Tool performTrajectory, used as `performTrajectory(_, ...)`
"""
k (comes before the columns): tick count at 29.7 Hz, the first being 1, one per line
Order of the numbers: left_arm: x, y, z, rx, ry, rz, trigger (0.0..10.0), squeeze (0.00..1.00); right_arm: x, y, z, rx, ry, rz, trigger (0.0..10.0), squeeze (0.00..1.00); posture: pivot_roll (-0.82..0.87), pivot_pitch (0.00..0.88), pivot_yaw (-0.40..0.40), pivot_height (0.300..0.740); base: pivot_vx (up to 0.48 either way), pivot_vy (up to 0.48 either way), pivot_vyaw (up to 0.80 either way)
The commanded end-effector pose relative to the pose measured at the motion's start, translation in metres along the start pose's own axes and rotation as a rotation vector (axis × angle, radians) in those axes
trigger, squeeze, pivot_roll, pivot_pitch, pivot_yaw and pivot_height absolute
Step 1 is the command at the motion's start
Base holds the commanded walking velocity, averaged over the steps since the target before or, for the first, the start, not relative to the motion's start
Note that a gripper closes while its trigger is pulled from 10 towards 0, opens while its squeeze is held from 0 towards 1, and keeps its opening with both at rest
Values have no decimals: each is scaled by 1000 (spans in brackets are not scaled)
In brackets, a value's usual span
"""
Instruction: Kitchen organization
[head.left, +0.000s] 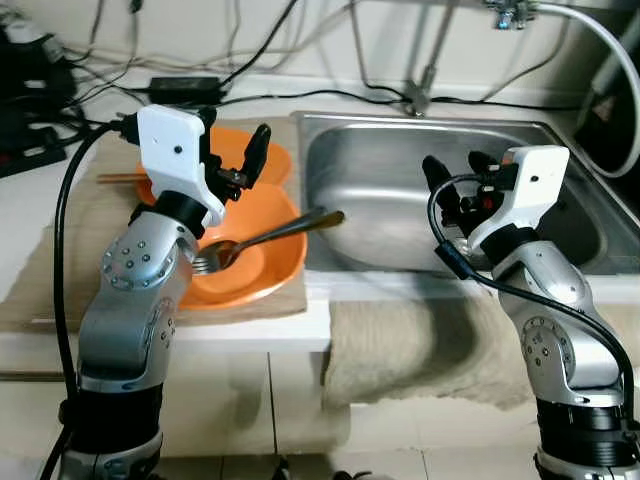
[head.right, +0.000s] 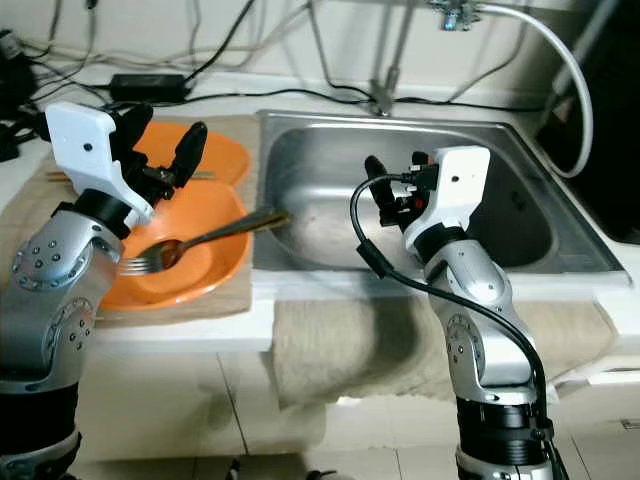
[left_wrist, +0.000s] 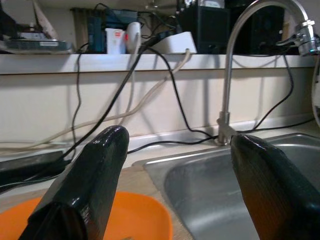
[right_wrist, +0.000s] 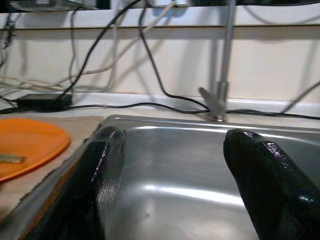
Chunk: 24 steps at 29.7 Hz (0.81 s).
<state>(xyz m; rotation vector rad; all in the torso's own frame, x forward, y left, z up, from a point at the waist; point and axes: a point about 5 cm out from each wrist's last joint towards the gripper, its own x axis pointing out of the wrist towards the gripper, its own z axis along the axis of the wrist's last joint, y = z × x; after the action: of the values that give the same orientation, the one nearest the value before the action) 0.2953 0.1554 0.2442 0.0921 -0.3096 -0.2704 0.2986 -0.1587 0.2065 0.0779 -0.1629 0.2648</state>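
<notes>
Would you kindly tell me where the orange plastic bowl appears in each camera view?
Left eye: orange plastic bowl left of steel sink, under left gripper.
Right eye: likewise.
Left wrist: orange rim low, between fingers.
Right wrist: orange rim at left edge.
Shared landmark: chrome tap.

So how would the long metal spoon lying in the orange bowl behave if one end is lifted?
The long metal spoon looks stiff and smooth, so it may slip. Its handle overhangs the steel sink, so it could pivot on the orange bowl rim and clatter.

A spoon (head.left: 262, 238) and fork (head.left: 204, 264) rest in an orange bowl (head.left: 255, 262), an orange plate (head.left: 270, 158) behind, beside the steel sink (head.left: 380, 200).
</notes>
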Motion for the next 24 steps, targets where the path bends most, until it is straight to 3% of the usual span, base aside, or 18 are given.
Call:
performTrajectory(1,-2,5,3,21,-13,44,10000,0,2,2,10,-22,-24,18,10000,0,-30,0,-57,740,0,0,0)
performTrajectory(9,-2,8,4,51,-4,57,10000,0,3,2,13,-18,-35,28,10000,0,-28,0,-62,740,0,-467,0)
performTrajectory(13,-1,9,4,20,2,72,10000,0,3,4,12,-23,-26,47,10000,0,-30,0,-61,740,0,0,0)
performTrajectory(24,-1,11,2,103,53,-47,10000,0,2,4,8,-44,2,106,10000,0,-22,0,-63,740,0,0,0)
